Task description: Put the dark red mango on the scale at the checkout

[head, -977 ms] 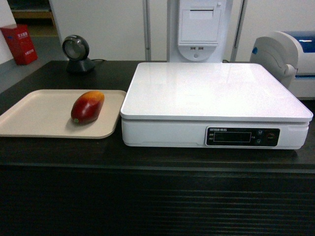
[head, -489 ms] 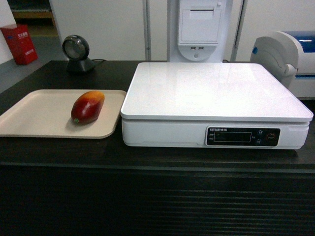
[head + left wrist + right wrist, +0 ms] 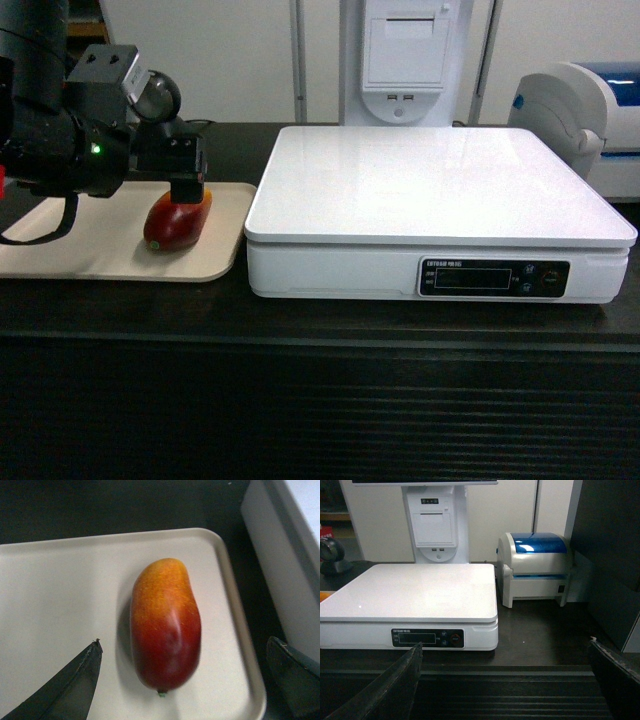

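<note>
The dark red mango [image 3: 176, 224] lies on a flat beige tray [image 3: 90, 250] at the left of the checkout counter [image 3: 300, 320], its orange end pointing away from me. My left gripper [image 3: 187, 190] hangs open just above it. In the left wrist view the mango [image 3: 165, 625] lies between the tips of the left gripper [image 3: 185, 641], which do not touch it. The white scale [image 3: 430, 185] stands right of the tray with nothing on top. My right gripper [image 3: 505, 644] is open and empty in front of the ribbed counter, facing the scale [image 3: 415, 590].
A round black scanner [image 3: 160, 95] stands behind the tray, partly hidden by my left arm. A white-and-blue printer [image 3: 590, 110] sits right of the scale. A white terminal post [image 3: 405, 60] rises behind the scale. The scale's side wall [image 3: 280, 555] is close to the tray's right rim.
My left arm has come into the head view from the left, and its open gripper now hangs over the mango. The mango has not moved.
</note>
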